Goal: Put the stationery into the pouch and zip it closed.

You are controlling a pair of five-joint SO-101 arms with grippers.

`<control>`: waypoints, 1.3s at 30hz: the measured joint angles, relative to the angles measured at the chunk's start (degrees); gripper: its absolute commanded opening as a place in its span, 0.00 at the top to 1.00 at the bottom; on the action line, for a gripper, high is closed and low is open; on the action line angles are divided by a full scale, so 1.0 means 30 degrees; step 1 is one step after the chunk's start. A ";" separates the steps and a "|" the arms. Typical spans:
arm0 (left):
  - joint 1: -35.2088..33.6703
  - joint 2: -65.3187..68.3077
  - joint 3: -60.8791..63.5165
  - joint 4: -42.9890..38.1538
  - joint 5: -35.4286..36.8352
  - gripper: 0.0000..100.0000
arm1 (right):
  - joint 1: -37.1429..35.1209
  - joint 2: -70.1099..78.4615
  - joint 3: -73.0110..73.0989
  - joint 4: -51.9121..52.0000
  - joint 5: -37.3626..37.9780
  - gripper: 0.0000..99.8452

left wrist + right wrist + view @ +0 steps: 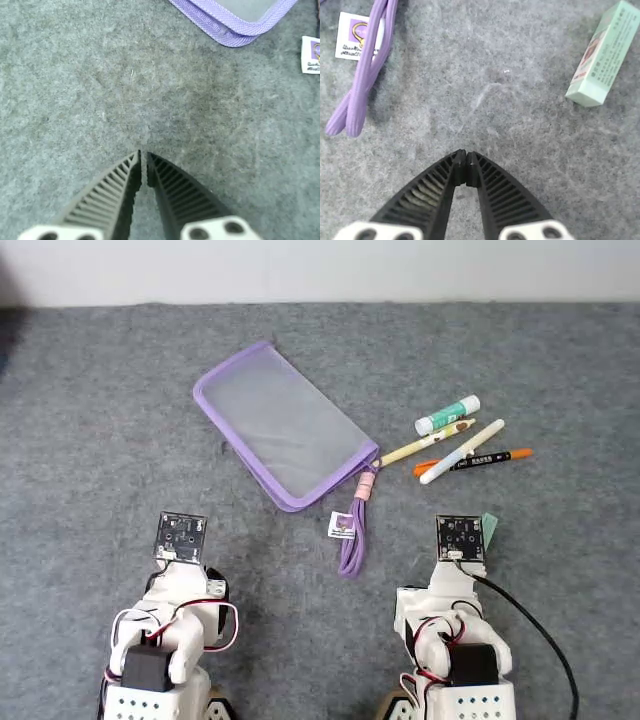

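Note:
A purple mesh pouch (280,430) lies at an angle in the middle of the grey felt; a corner of the pouch (235,22) reaches into the left wrist view. Its purple strap (352,535) with a paper tag (342,525) trails toward the arms. Right of the pouch lie a glue stick (448,415), a yellow pen (420,445), a white pen (462,451) and an orange pen (480,459). A green eraser (603,55) rests beside the right arm. My left gripper (144,165) and right gripper (466,162) are both shut on nothing, low over bare felt.
The strap (362,85) and tag (355,36) lie close to the right gripper. Grey felt (90,420) covers the table, with a white wall (320,270) along the far edge. A black cable (540,635) runs from the right arm.

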 measured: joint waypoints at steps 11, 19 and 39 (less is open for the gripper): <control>0.0000 0.0000 0.0000 0.0000 0.0000 0.98 | 0.0000 0.0000 0.0000 0.0000 0.0000 0.99; 0.0000 0.0000 0.0000 0.0000 0.0000 0.98 | 0.0498 0.0000 0.0000 0.0000 0.0000 0.99; 0.0000 0.0000 0.0000 0.0000 0.0000 0.98 | -0.1758 1.0960 -1.2894 -0.3136 -0.1788 0.99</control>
